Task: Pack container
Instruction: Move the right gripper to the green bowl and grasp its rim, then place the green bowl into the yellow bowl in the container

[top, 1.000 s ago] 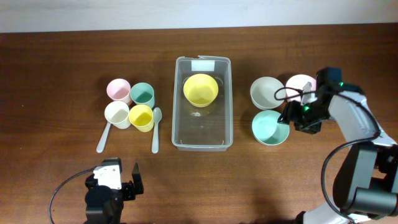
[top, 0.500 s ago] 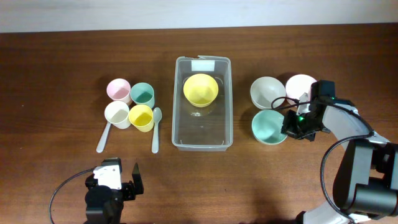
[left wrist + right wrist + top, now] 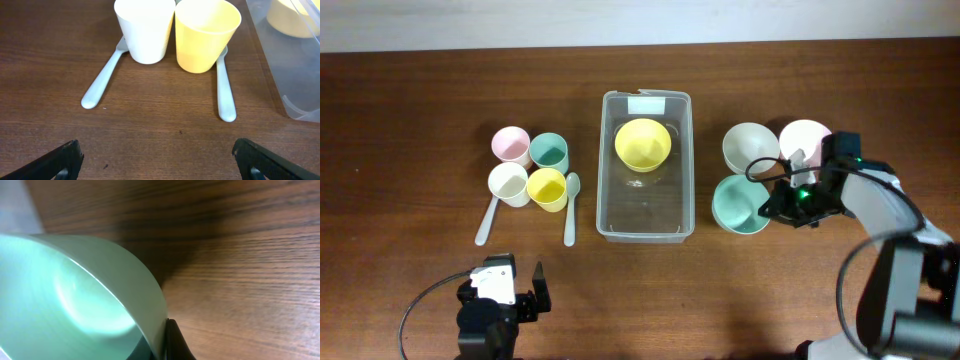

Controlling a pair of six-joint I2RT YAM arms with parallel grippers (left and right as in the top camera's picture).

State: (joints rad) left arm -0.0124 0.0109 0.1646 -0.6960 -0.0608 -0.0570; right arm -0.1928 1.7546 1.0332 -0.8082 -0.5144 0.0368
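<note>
- The container (image 3: 645,205), a clear plastic rectangular bin, sits in the middle of the wooden table (image 3: 420,100). A white label (image 3: 647,104) marks its far short end.
- A yellow bowl (image 3: 642,143) rests inside the container, in the half nearest the label.
- A teal bowl (image 3: 738,205) lies near the container's right wall, not touching it.
- The right gripper (image 3: 775,200) is clamped on the right side of the teal bowl's rim. The right wrist view shows one dark finger (image 3: 175,342) pressed against the bowl's outer wall at the rim.
- Beyond the teal bowl, a white bowl (image 3: 750,148) and a pale pink bowl (image 3: 804,138) stand side by side.
- Left of the container, four cups stand in a tight square: pink cup (image 3: 510,143), teal cup (image 3: 549,152), white cup (image 3: 507,184) and yellow cup (image 3: 547,188).
- Two pale spoons lie by the nearer cups: the left spoon (image 3: 487,222) by the white cup and the right spoon (image 3: 571,208) by the yellow cup.
- The left gripper (image 3: 157,155) is at the near left of the table, its fingers spread wide and holding nothing. The spoon ends lie just ahead of it.
</note>
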